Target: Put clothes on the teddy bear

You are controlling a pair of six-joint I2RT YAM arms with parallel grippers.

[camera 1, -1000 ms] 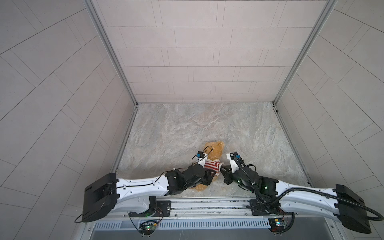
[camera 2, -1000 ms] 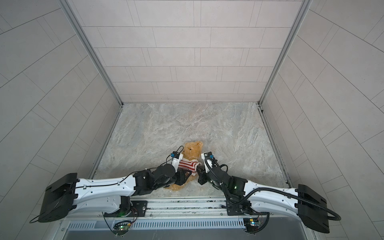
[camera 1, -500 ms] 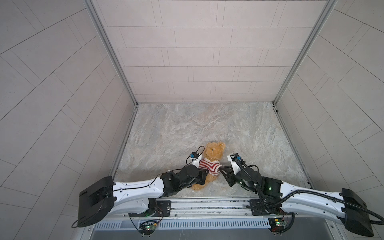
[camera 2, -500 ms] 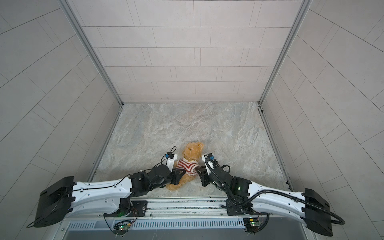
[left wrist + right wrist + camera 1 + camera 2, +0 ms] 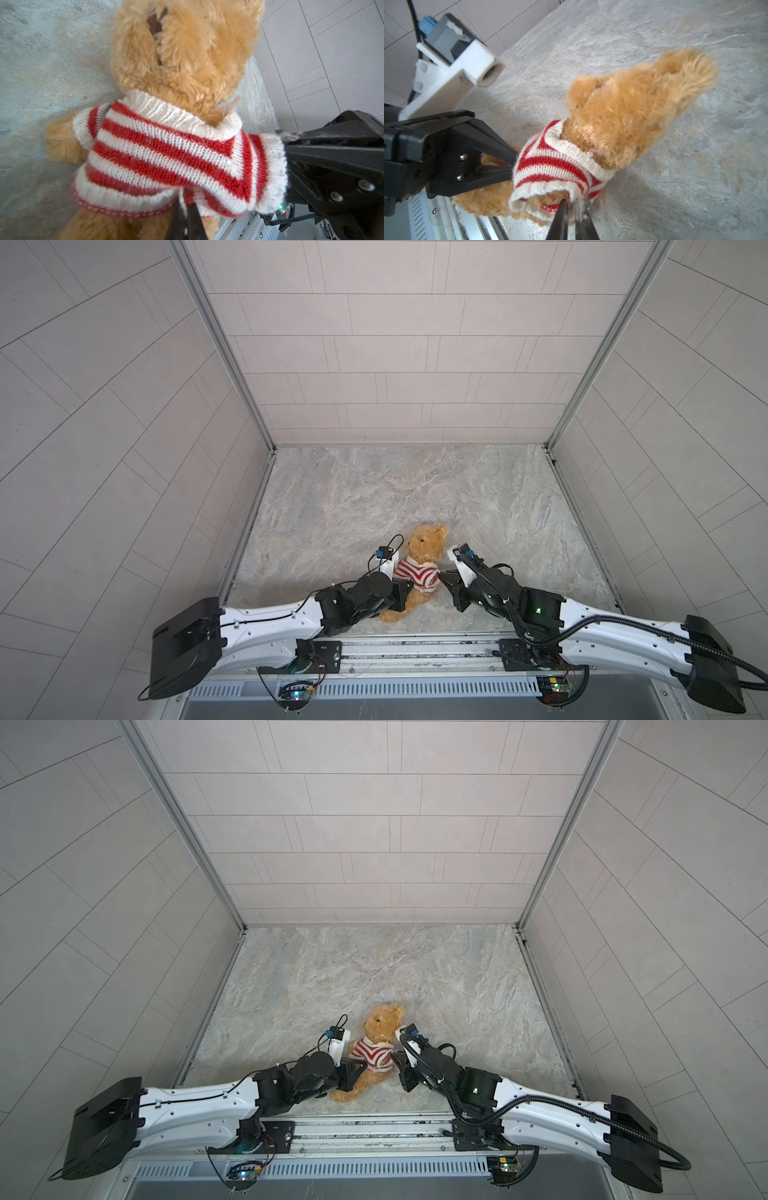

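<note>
The teddy bear (image 5: pixel 424 545) is lying on its back near the table's front, its head (image 5: pixel 380 1022) pointing away, golden-brown fur (image 5: pixel 187 52) filling the left wrist view. It wears the red-and-white striped sweater (image 5: pixel 415 576) over its torso (image 5: pixel 372 1056). My left gripper (image 5: pixel 186 207) is shut on the sweater's bottom hem (image 5: pixel 124 199); in a top view it sits at the bear's right side (image 5: pixel 404 588). My right gripper (image 5: pixel 572 204) is pinched on the white cuff of a sleeve (image 5: pixel 529 193), at the bear's left side (image 5: pixel 397 1057). The bear's arm in that sleeve is hidden.
The grey marbled table (image 5: pixel 415 489) stretches behind the bear to the tiled back wall. Tiled side walls close in left and right. A metal rail (image 5: pixel 415 649) runs along the front edge just below the bear's legs (image 5: pixel 392 614).
The bear is still lying between the arms, its head showing. The sweater now lies spread over its torso. My left gripper closed; the right opened briefly and closed again.
</note>
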